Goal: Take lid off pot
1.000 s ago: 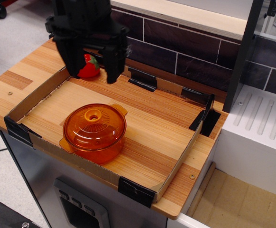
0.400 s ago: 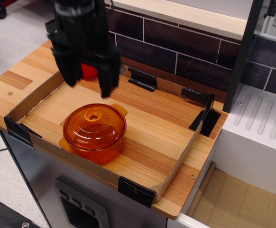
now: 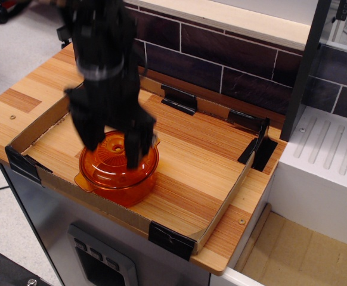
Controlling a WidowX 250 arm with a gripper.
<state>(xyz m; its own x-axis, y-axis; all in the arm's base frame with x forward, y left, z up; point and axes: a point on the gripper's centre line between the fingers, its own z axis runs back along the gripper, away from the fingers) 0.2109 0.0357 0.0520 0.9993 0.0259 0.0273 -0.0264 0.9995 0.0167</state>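
Observation:
The translucent orange pot [image 3: 111,186] stands at the front left of the wooden counter, inside a low cardboard frame. The domed orange lid [image 3: 115,163] sits on it, its yellow-orange ring knob [image 3: 114,143] showing between the fingers. My black gripper [image 3: 112,149] is open and has come down over the lid. One fingertip [image 3: 92,142] stands left of the knob and the other [image 3: 135,158] right of it. The jaws straddle the knob without closing on it. The arm hides the back of the lid.
A low cardboard frame [image 3: 227,199] with black taped corners borders the counter area. A dark tiled wall [image 3: 233,65] runs behind. A white ribbed unit [image 3: 331,173] stands at the right. The counter's front edge is close to the pot.
The gripper has moved forward and down from above the back left of the counter to straddle the lid's knob. It now hides the red strawberry toy seen earlier. Pot and lid have not moved.

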